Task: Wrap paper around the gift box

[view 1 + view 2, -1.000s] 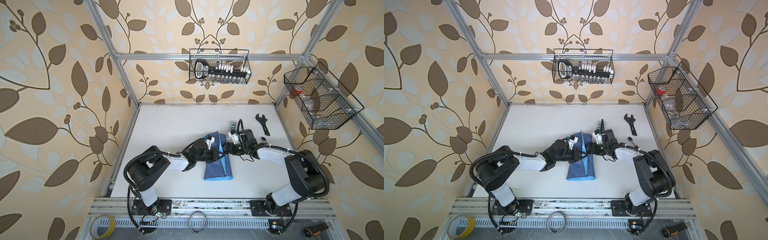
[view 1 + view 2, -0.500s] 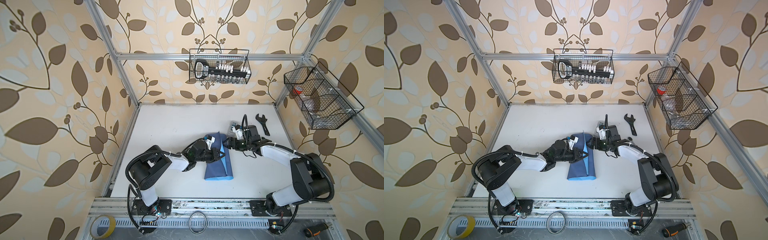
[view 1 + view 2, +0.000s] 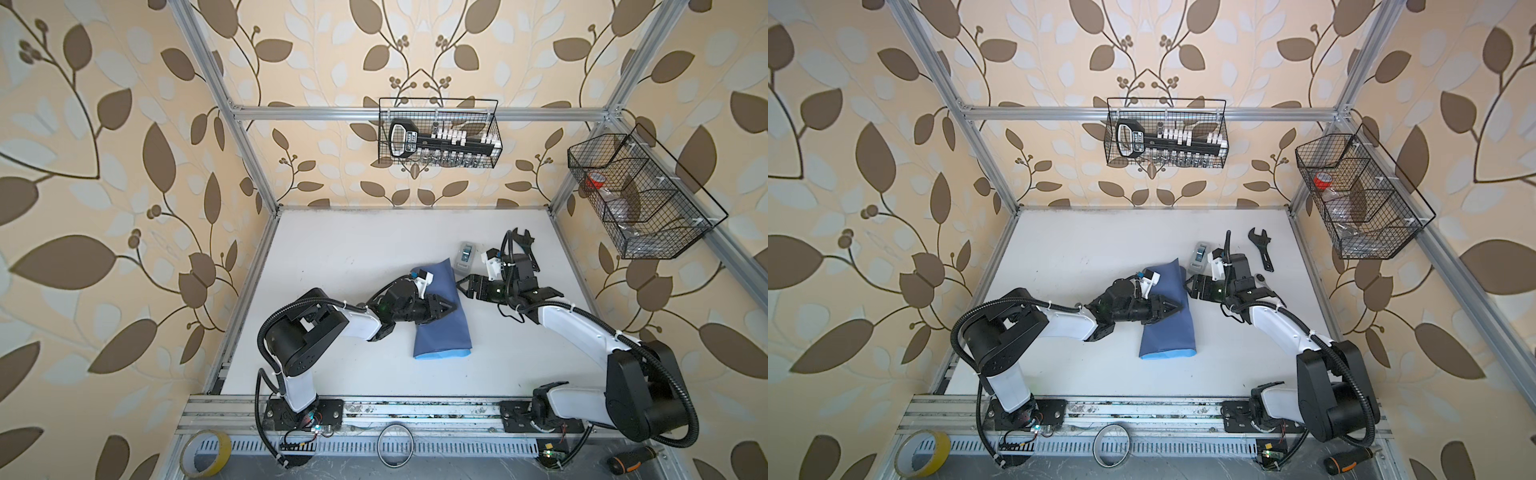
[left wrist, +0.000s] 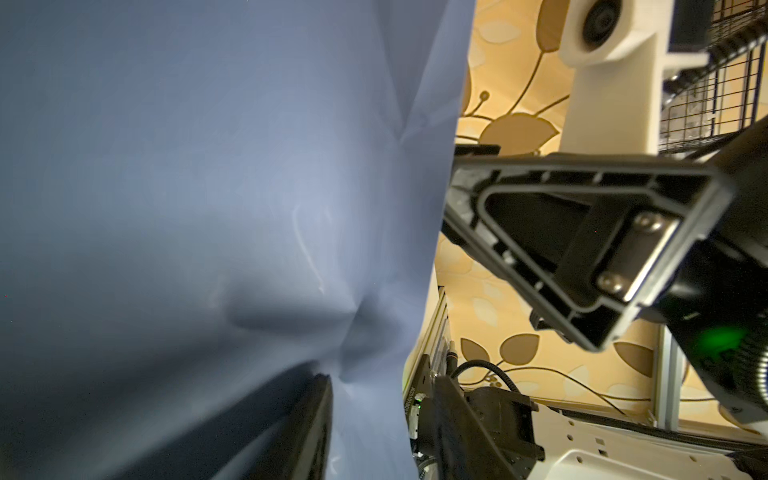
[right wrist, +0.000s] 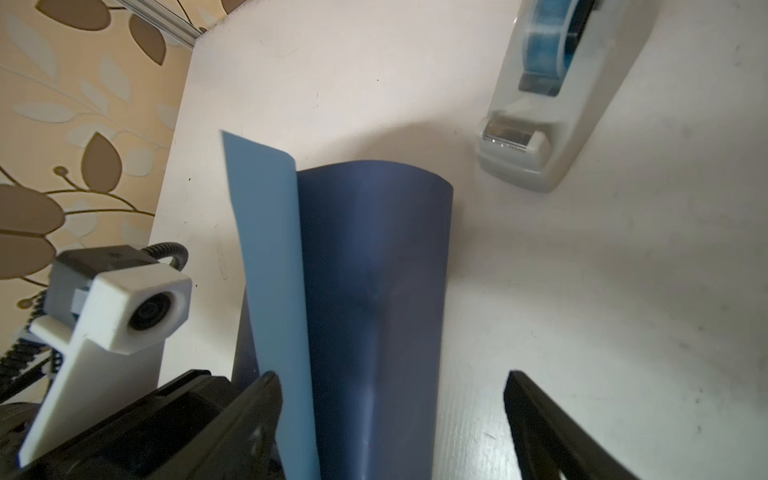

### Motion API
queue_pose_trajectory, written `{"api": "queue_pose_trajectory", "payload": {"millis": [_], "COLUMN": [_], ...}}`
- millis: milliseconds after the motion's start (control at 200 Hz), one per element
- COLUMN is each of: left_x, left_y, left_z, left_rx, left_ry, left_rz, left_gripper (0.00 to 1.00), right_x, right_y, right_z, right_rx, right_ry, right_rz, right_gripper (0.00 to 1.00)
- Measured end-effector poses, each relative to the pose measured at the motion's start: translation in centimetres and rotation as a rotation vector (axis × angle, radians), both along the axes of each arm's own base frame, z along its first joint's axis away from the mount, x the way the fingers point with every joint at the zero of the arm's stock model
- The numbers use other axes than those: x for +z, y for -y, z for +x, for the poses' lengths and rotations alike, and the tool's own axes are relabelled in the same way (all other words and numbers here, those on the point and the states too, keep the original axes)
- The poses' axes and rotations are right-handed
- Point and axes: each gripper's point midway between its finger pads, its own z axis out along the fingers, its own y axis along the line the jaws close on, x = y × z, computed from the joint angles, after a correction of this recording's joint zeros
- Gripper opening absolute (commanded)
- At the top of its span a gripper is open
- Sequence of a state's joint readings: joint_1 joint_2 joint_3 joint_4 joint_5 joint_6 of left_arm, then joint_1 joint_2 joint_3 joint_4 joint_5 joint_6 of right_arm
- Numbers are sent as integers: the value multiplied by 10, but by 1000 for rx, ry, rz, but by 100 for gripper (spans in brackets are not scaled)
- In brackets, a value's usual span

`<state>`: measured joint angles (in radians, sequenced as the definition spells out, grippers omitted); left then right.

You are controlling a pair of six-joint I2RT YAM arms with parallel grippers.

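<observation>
One paper, slate-blue side up, lies folded mid-counter; the gift box is hidden. The left end effector, clamped a second ago, now stands part open at the paper's edge. The right end effector stays wide open and empty beside it. One tape dispenser, one wrench.

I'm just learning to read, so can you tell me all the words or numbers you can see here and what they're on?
Nothing here can be read for sure.
White label on the black tool holder in the wire basket: letters there, too blurred to read.
Tiny print strip on a black robot part, left wrist view: too small to read.
The paper and the tape dispenser: no writing shows.
</observation>
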<state>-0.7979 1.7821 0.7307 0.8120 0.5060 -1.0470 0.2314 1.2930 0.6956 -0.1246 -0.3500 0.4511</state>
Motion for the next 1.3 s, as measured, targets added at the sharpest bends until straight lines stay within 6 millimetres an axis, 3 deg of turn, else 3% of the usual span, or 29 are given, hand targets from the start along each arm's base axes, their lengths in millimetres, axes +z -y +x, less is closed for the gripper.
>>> {"api": "queue_pose_trajectory", "payload": {"millis": [395, 770, 1005, 1125, 1300], "left_x": [6, 7, 8, 14, 49], "left_y": [3, 4, 4, -10, -55], "left_z": [-1, 0, 1, 0, 7], "left_rx": [-17, -19, -23, 4, 132], "left_ry": [8, 10, 19, 43, 129], "left_rz": [-20, -18, 33, 115, 238], "left_gripper": [60, 60, 63, 69, 75], "right_x": [5, -43, -47, -46, -46], "right_y": [0, -22, -25, -27, -28], "right_z": [2, 1, 3, 3, 3], "right_rx": [0, 72, 84, 90, 98], "right_ry": [39, -81, -59, -46, -43], "right_rz": [9, 18, 49, 65, 77], "right_gripper": [84, 79, 70, 68, 66]}}
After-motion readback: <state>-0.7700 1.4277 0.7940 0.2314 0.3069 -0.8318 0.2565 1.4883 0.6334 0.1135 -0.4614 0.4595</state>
